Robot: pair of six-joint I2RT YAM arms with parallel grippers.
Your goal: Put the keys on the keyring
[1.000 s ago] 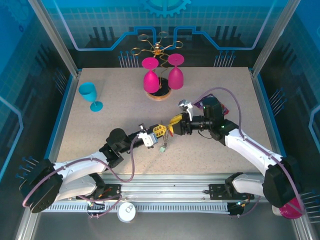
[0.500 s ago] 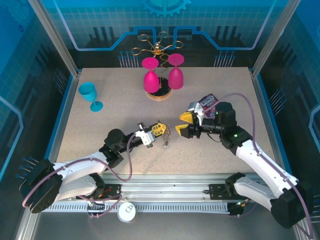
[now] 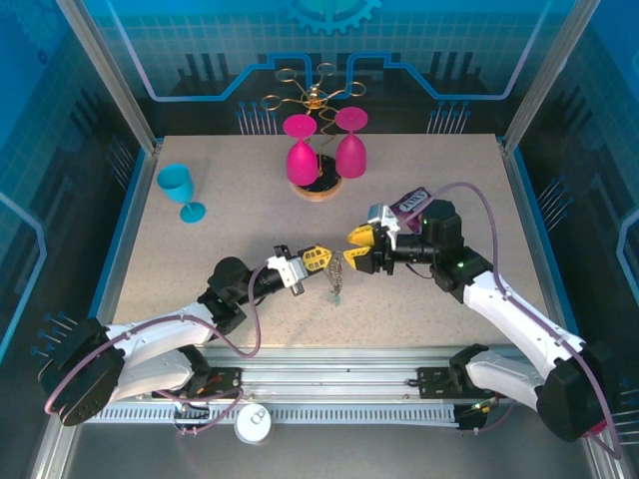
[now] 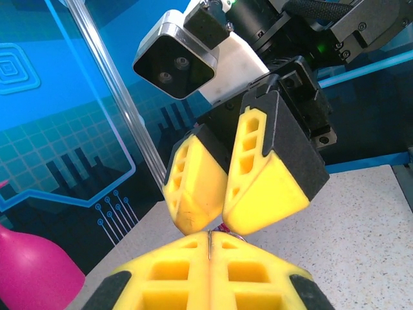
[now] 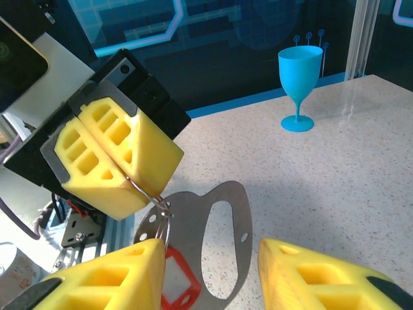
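The right hand (image 3: 356, 249) drew back from the left hand (image 3: 318, 257) with its fingers spread wide, then came in beside it again with a narrower gap. The right arm shifted, and more of the purple packet (image 3: 412, 203) showed behind it. The keys (image 3: 336, 286) dangling from the keyring (image 5: 240, 213) hung slightly further right.

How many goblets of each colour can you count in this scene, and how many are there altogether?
Pink goblets: 2
Blue goblet: 1
Total: 3
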